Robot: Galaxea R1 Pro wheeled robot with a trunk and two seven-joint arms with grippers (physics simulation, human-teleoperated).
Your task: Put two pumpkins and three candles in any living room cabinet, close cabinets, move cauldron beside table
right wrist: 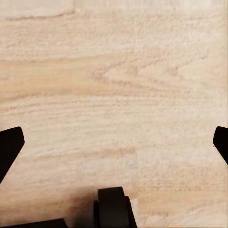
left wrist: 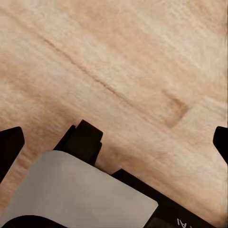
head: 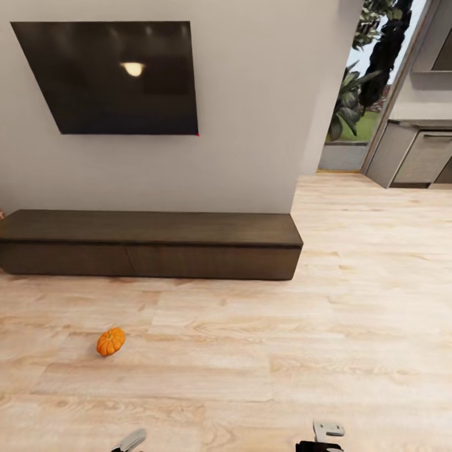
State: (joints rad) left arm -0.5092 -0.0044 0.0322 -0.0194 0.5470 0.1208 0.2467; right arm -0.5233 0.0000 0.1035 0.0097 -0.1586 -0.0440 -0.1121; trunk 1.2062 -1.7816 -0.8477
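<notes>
Head view first, swept from nine o'clock across to three: a black screen [head: 116,75] hangs on the pale wall, and beneath it the long, low dark brown cabinet [head: 147,245] stands on the light wood plank floor [head: 351,326], its flat fronts all flush and shut. One orange pumpkin [head: 110,341] lies on the floor in front of the cabinet, apart from it, toward seven o'clock in the picture. At the bottom edge a grey part of the left arm [head: 130,440] pokes in; the pumpkin sits at about eleven o'clock from it, well apart. Further along the bottom edge, toward five o'clock, shows a part of the right arm [head: 326,436], with the pumpkin far off at its ten o'clock. At two o'clock a doorway opens onto green plants [head: 351,103] and pale grey units [head: 420,157].

Both wrist views look down on bare planks. The left gripper [left wrist: 114,142] has its dark fingertips [left wrist: 9,145] at opposite edges, spread wide, gripping nothing. The right gripper [right wrist: 114,142] is likewise spread wide and empty.
</notes>
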